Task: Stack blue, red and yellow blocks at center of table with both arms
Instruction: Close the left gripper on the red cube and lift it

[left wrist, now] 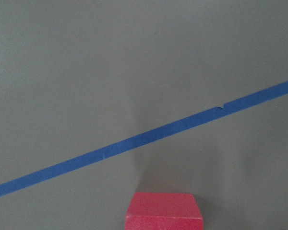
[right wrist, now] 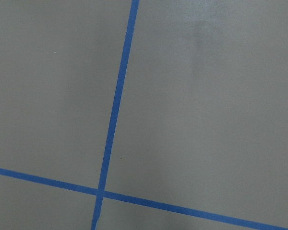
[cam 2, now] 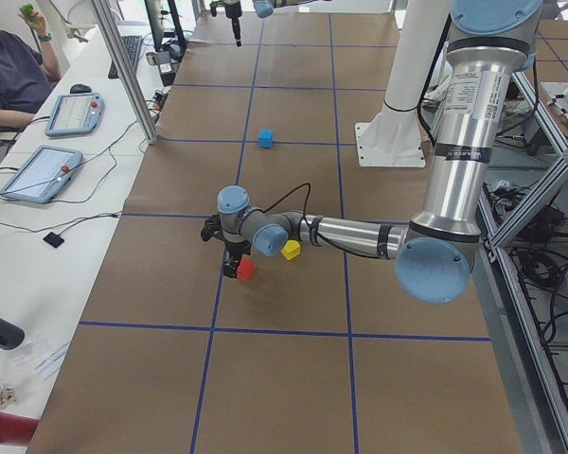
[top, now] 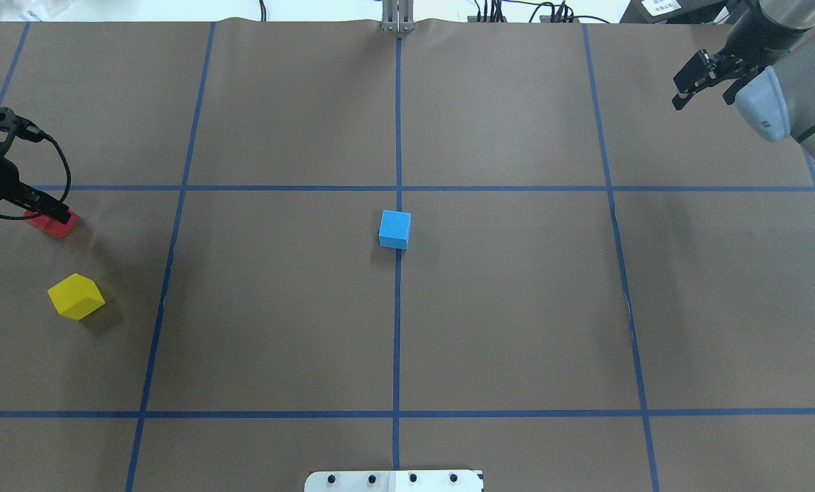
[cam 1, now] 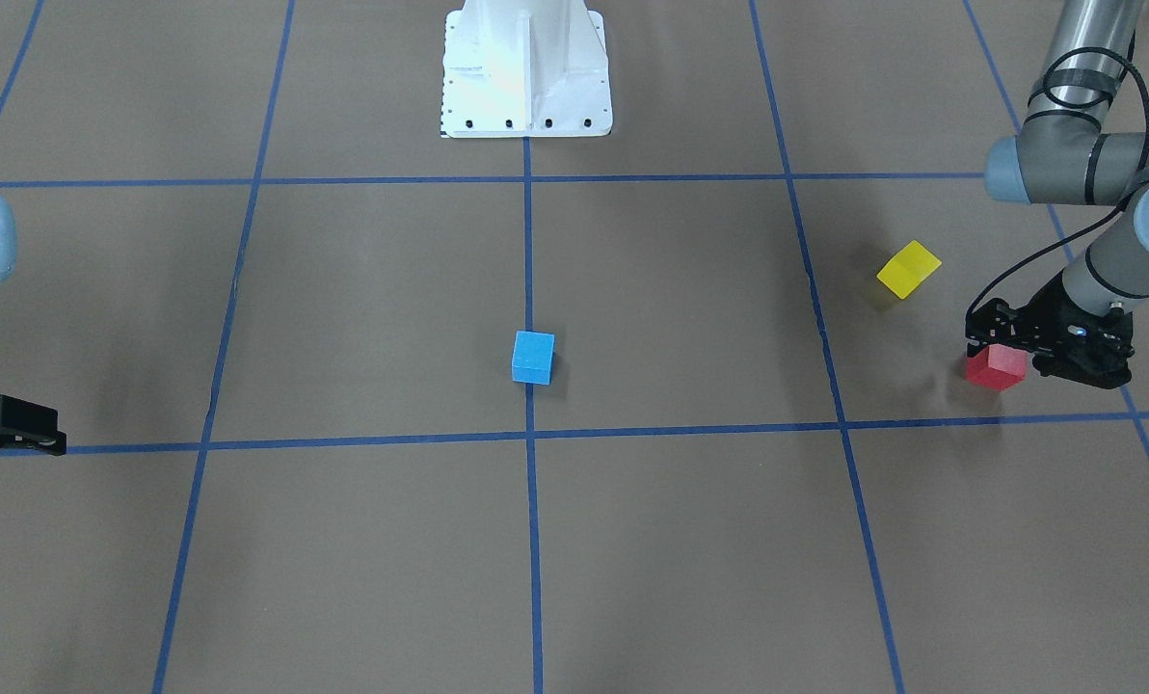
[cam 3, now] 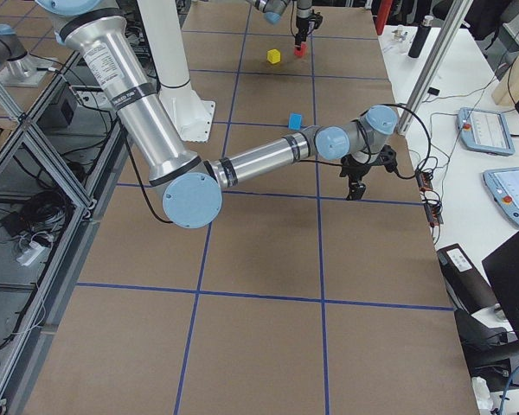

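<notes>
Far out on my left side of the counter, my left pincer stands down over the red block, its tips at the block's top (whether they clamp it or merely straddle it I cannot tell). Near it, not touching, sits the yellow block, turned askew to the tape lines. At the middle, on the centre line, rests the blue block. My right pincer hangs at the far right, spread wide, holding nothing.
</notes>
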Robot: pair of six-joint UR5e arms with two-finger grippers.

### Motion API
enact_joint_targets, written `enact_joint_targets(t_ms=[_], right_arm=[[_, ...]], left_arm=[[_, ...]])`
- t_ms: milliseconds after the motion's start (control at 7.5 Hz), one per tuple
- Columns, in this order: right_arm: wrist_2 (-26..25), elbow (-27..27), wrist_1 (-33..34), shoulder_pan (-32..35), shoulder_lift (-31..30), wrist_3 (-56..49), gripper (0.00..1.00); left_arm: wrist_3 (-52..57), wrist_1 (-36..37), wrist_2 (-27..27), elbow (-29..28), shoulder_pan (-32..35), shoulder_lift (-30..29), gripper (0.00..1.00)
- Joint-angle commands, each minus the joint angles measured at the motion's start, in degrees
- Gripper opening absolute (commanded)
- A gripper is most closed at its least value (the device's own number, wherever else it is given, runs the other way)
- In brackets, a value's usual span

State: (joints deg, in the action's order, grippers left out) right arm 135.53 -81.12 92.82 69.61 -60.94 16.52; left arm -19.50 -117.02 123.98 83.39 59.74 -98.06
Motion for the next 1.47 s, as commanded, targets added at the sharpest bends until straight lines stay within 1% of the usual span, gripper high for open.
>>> enact_joint_targets(t_ms=[0, 133, 267, 400, 533, 667, 800, 933, 1067, 1200, 1333], right_arm=[[0.0, 0.0, 0.0, 0.0, -0.1, 0.0, 0.99], [0.0, 0.0, 0.0, 0.0, -0.1, 0.0, 0.99], [0.0, 0.0, 0.0, 0.1, -0.1, 0.0, 0.99], [0.0, 0.0, 0.1, 0.3, -0.1, 0.0, 0.99], [0.1, 0.0, 0.1, 0.9, -0.1, -0.1, 0.99], [0.2, 0.0, 0.3, 2.2, -0.1, -0.5, 0.99], [0.4, 0.0, 0.6, 4.0, -0.8, -4.3, 0.99], [0.4, 0.0, 0.6, 5.6, -2.2, -6.9, 0.99], [0.4, 0.3, 0.7, 7.6, -3.8, -9.9, 0.99], [0.3, 0.8, 0.8, 10.0, -5.9, -14.6, 0.99], [0.4, 0.9, 2.2, 12.8, -7.8, -19.6, 0.99]], left_arm=[[0.0, -1.7, 0.0, -2.0, -0.3, -0.6, 0.98], [0.0, -1.7, 0.0, -1.9, -0.3, -0.6, 0.69], [-0.1, -1.8, 0.0, -1.7, -0.3, -0.6, 0.24], [-0.2, -1.8, 0.1, -1.3, -0.3, -0.5, 0.0], [-0.3, -1.3, 1.6, -1.1, -0.2, -0.5, 0.0], [-0.3, -0.2, 7.7, 0.2, -0.2, -0.3, 0.0], [-0.3, 4.5, 10.1, 3.3, 2.3, -0.5, 0.0], [-0.2, 13.9, 10.1, 9.0, 2.9, -1.6, 0.0], [-0.2, 24.0, 9.7, 13.7, 2.9, -5.0, 0.0], [-0.4, 33.4, 9.6, 15.8, 2.9, -10.5, 0.0], [-2.5, 41.3, 9.0, 16.0, 2.7, -17.4, 0.0]])
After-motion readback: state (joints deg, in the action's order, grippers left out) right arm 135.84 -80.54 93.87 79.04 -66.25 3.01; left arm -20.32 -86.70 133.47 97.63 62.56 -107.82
